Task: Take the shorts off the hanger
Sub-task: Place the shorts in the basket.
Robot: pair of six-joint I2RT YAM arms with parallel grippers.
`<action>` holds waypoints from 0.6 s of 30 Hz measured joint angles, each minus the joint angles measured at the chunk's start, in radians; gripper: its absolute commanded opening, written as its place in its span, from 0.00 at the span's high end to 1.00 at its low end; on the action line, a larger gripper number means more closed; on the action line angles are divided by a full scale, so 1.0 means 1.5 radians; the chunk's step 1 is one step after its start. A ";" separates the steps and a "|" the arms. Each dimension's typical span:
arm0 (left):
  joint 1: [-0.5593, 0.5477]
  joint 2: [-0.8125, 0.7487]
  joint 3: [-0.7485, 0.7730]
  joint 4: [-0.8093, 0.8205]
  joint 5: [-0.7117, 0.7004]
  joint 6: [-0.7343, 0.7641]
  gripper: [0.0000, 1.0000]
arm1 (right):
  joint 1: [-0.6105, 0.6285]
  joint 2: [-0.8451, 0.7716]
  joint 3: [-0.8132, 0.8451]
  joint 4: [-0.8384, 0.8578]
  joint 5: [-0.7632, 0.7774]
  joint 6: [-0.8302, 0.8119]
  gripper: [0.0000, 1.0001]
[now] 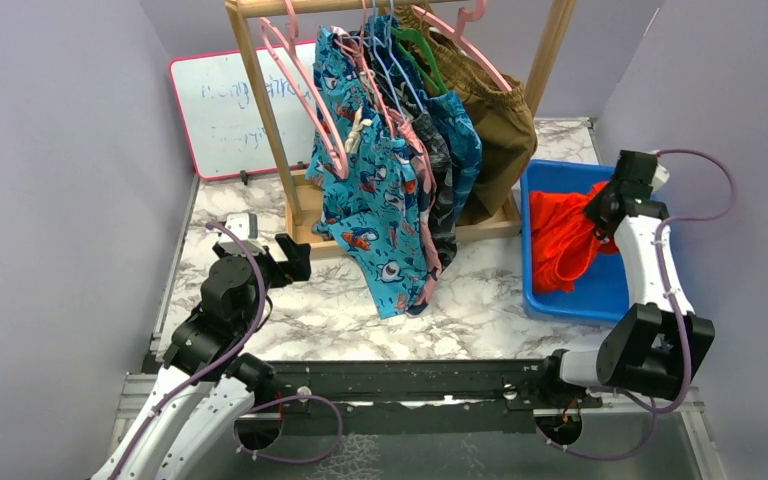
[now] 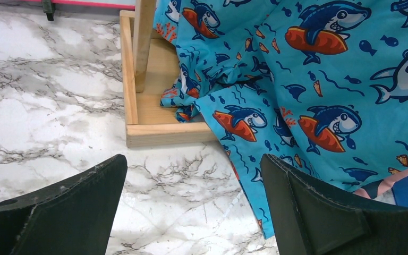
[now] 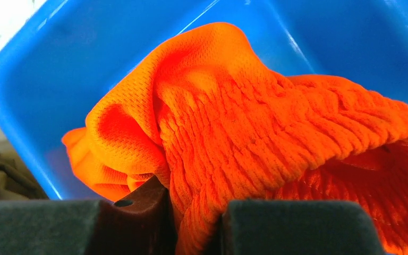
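Starting at our left: the left hand (image 1: 293, 257) hovers well above the marble-veined table (image 1: 290, 320), pads spread wide and empty, facing the hem of the blue shark-print shorts (image 1: 375, 215). These hang limp and rumpled from a thin pink hanger (image 1: 337, 160) on the wooden rack (image 1: 260, 110), with more pairs crowded behind. Rightward, the right hand (image 1: 600, 208) pinches the orange shorts (image 1: 560, 240), a mesh knit with a ribbed elastic waist, above the glossy blue bin (image 1: 610, 295). We judge a low release inside the bin is best, so nothing drapes over the rim.

shark-print shorts (image 2: 319, 106), wooden base (image 2: 154, 135), parted end effector (image 2: 194, 178)
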 measured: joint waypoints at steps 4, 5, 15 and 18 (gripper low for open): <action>0.000 -0.001 0.000 0.000 0.000 0.000 0.01 | -0.045 0.011 0.006 0.015 -0.024 0.063 0.98; 0.000 -0.001 0.000 0.000 0.000 0.000 0.01 | -0.049 0.017 0.009 0.019 -0.026 0.085 0.98; 0.000 -0.001 0.000 0.000 0.001 0.000 0.01 | -0.049 0.104 0.043 0.082 -0.071 0.164 0.97; 0.000 -0.001 0.000 0.000 0.001 0.000 0.01 | -0.049 0.156 0.076 0.091 -0.085 0.156 0.93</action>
